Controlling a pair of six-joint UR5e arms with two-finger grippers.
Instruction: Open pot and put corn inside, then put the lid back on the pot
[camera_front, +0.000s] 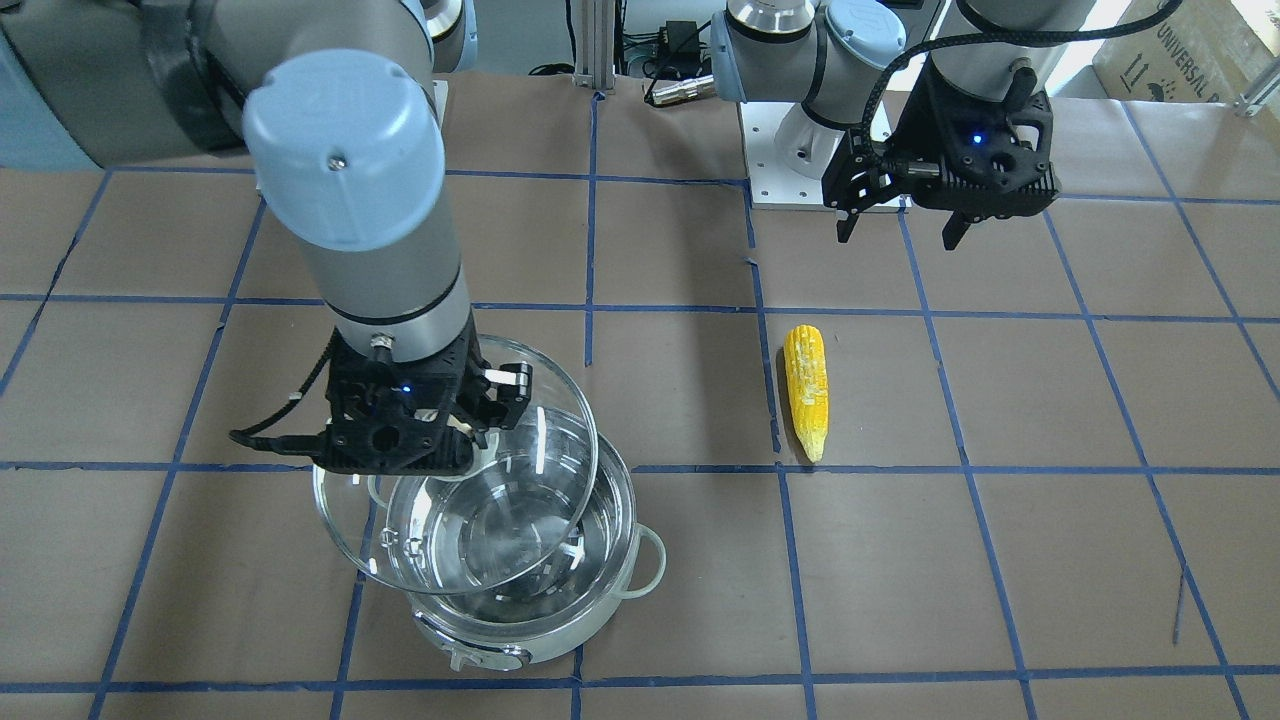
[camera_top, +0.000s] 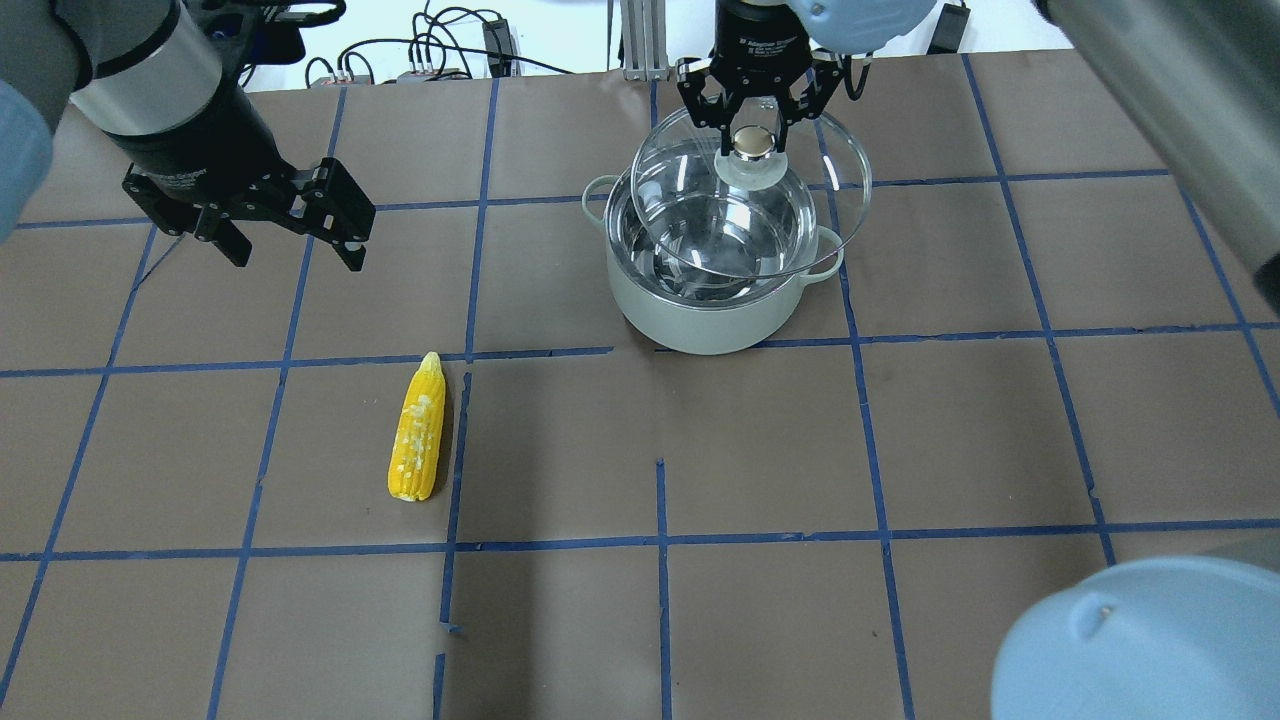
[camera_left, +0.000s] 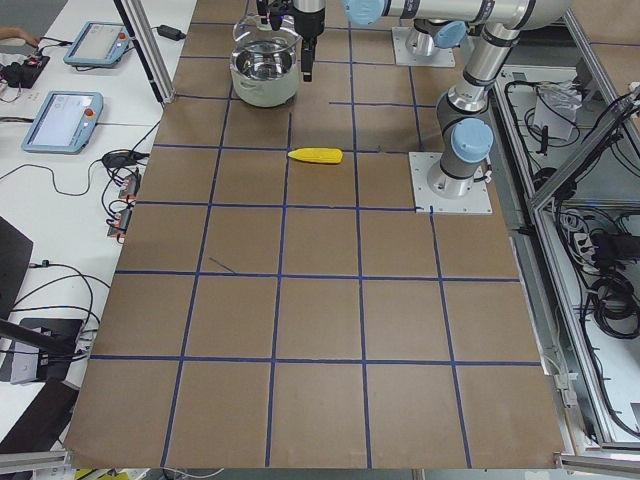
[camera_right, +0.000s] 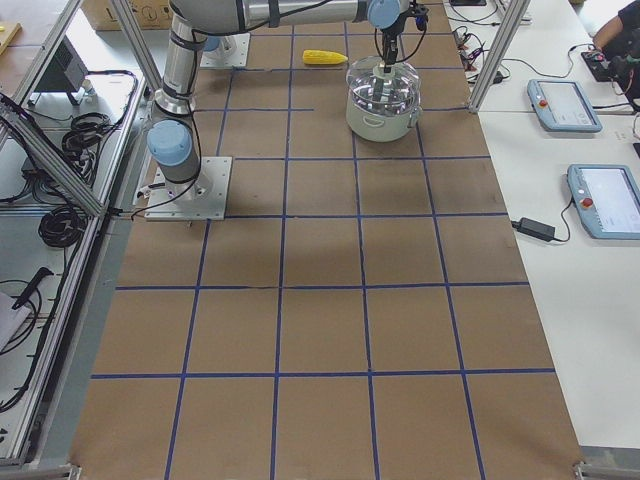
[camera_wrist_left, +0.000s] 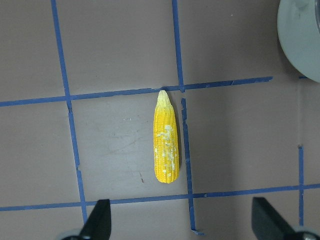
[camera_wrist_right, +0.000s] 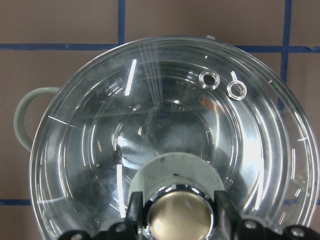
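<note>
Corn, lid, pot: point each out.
corn (camera_top: 416, 432), overhead view, mid-cob.
lid (camera_top: 750, 215), overhead view, glass near its centre.
pot (camera_top: 705, 322), overhead view, near outer wall.

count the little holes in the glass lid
2: one hole and another beside it, near the lid's rim, away from the right gripper. The gripper covers some lid, so more may hide.
</note>
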